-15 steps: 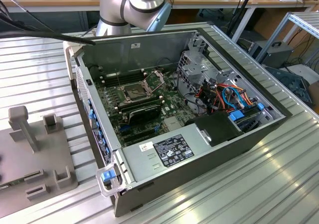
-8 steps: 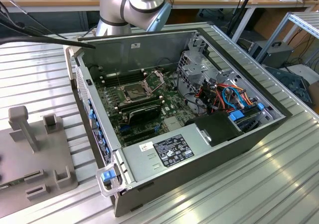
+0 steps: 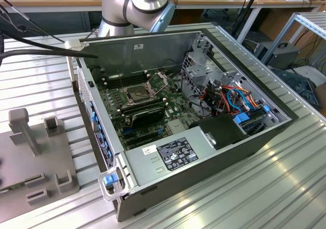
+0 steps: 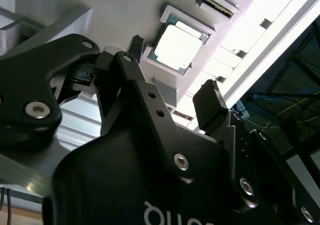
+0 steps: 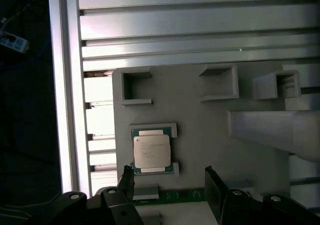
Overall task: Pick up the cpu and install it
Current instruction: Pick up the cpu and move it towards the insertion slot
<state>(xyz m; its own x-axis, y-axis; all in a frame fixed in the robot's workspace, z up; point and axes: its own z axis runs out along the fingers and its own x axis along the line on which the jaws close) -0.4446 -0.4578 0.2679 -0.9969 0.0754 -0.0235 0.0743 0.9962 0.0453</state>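
Note:
The cpu (image 5: 151, 151) (image 4: 178, 46), a small square chip with a silver-grey top, lies flat in a shallow pocket of the grey fixture plate (image 5: 200, 130) in both wrist views. My gripper (image 5: 170, 187) (image 4: 172, 77) hangs above the plate beside the chip, open, its two black fingers (image 5: 215, 190) spread apart with nothing between them and not touching the chip. In the exterior view the open computer case (image 3: 214, 152) shows the motherboard's empty socket (image 3: 137, 93), its metal frame (image 3: 160, 79) hinged up. The arm (image 3: 137, 5) rises out of that view at the back.
Raised grey blocks and brackets (image 5: 270, 127) stand on the fixture plate (image 3: 35, 158) near the chip. A green board strip (image 5: 165, 197) lies beside the pocket. Inside the case sit a long black card (image 3: 147, 115), a drive cage (image 3: 201, 71), cables (image 3: 234, 99) and a power supply (image 3: 173, 155).

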